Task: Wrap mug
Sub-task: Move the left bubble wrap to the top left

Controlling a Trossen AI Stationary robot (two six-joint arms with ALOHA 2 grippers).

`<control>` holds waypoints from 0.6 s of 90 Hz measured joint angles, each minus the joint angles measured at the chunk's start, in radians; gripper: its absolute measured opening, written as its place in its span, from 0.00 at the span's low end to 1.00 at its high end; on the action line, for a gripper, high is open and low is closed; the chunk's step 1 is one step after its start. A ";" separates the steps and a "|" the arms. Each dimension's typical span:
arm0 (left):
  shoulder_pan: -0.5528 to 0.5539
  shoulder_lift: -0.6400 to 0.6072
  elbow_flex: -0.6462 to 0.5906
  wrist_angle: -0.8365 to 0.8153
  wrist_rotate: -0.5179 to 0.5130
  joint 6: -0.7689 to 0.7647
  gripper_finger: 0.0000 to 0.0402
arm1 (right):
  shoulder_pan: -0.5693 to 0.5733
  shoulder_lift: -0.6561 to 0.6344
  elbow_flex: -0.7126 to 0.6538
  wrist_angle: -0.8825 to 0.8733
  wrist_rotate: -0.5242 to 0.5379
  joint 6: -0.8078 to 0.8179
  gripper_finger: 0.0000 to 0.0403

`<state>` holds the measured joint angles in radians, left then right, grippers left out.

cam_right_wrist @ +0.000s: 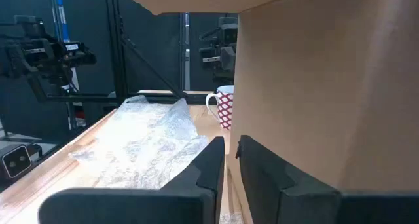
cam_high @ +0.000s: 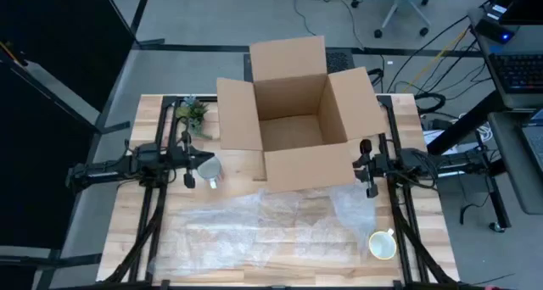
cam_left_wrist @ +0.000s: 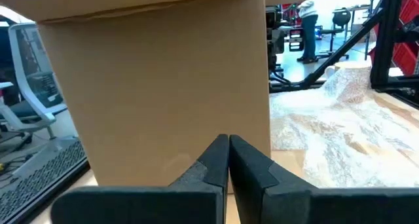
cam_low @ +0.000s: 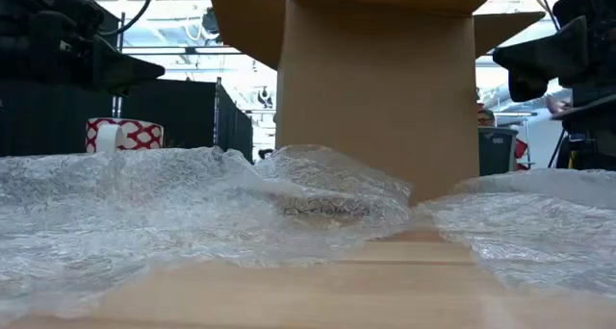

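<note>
table [cam_high: 136, 239]: wooden top, everything's sitting on it, arms come in from both sides
box [cam_high: 293, 120]: big cardboard one at the far middle, all flaps open, nothing visible inside from above
wrap [cam_high: 271, 226]: clear bubble wrap spread loose across the near half of the table, right in front of the box, pretty crumpled, front edge of the box touching it
left arm [cam_high: 110, 171]: stretched in from the left side, parked beside the box's left flap
right arm [cam_high: 441, 163]: same deal on the right, next to the box's right flap
left gripper [cam_high: 187, 173]: fingers basically pressed together, holding nothing, pointing at the box side (left wrist view is mostly a wall of cardboard)
right gripper [cam_high: 367, 173]: fingers nearly together with only a thin slit between them, nothing in it, also right up beside the box
mug [cam_high: 383, 244]: near right corner, at the edge of the wrap, opening facing up, pale yellowish inside, not wrapped
second mug [cam_high: 206, 169]: just beside the left gripper, left of the box; red and white pattern in the low view
plant [cam_high: 195, 114]: small green thing at the far left, behind the left arm
</note>
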<state>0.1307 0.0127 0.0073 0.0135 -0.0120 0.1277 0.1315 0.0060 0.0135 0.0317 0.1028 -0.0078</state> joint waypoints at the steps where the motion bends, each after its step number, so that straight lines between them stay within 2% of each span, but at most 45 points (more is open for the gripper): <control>1: 0.000 0.000 0.000 0.000 0.000 0.000 0.00 | 0.000 0.000 0.000 0.000 0.000 0.000 0.08; 54: 0.000 0.000 0.000 0.006 -0.007 0.009 0.00 | 0.000 0.000 0.000 0.000 0.000 0.000 0.08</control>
<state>0.1305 0.0125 0.0073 0.0191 -0.0189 0.1370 0.1317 0.0063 0.0135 0.0315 0.1028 -0.0082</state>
